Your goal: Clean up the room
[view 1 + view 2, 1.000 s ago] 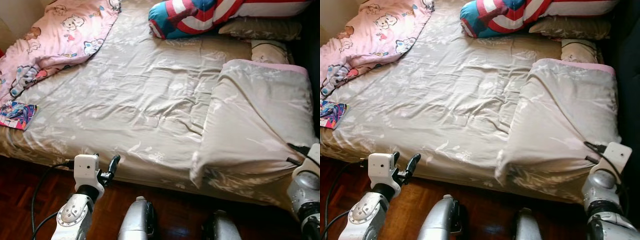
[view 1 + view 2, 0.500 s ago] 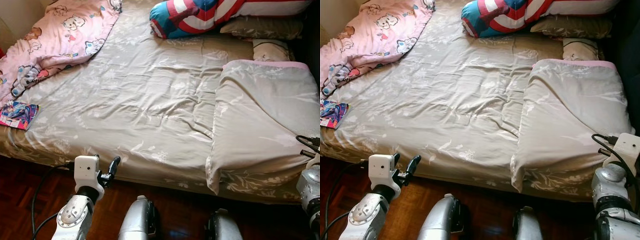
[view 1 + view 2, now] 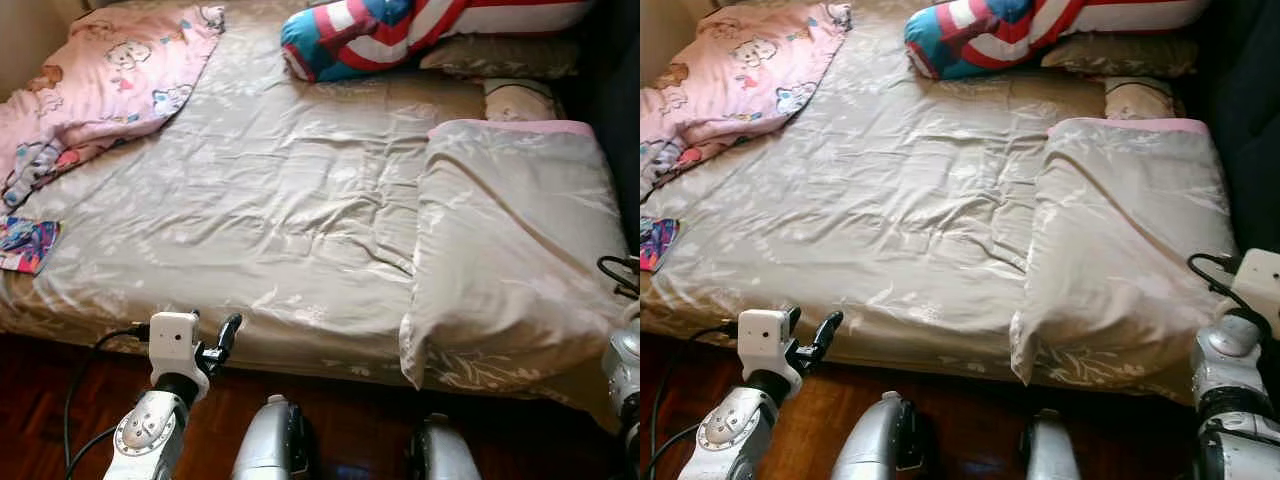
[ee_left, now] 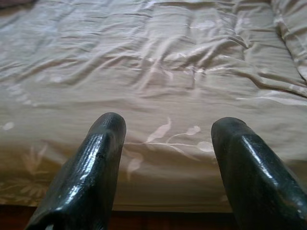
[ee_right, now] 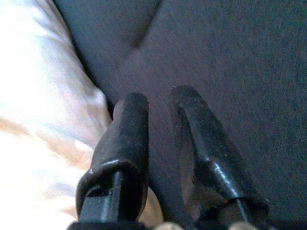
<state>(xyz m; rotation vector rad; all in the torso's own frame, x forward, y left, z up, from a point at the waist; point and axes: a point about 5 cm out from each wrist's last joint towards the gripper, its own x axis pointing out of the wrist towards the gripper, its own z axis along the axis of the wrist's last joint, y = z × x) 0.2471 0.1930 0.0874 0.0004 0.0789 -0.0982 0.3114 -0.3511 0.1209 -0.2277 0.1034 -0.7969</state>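
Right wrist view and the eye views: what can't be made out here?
- Right gripper: what the dark surface behind it is, blurred.
- Folded grey blanket with pink edge: whatever lies under it, covered.
- Colourful printed booklet: cut by the left eye view's edge; cover too small to read.
- Red, white and blue striped pillow: cut by the top edge.

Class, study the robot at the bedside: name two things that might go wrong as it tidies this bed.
1. The folded beige floral blanket overhangs the mattress edge at its lower corner, so it may slide to the floor.
2. The colourful flat booklet lies at the bed's far left edge, away from the left end effector, which hangs open by the sheet; reaching may knock it off.
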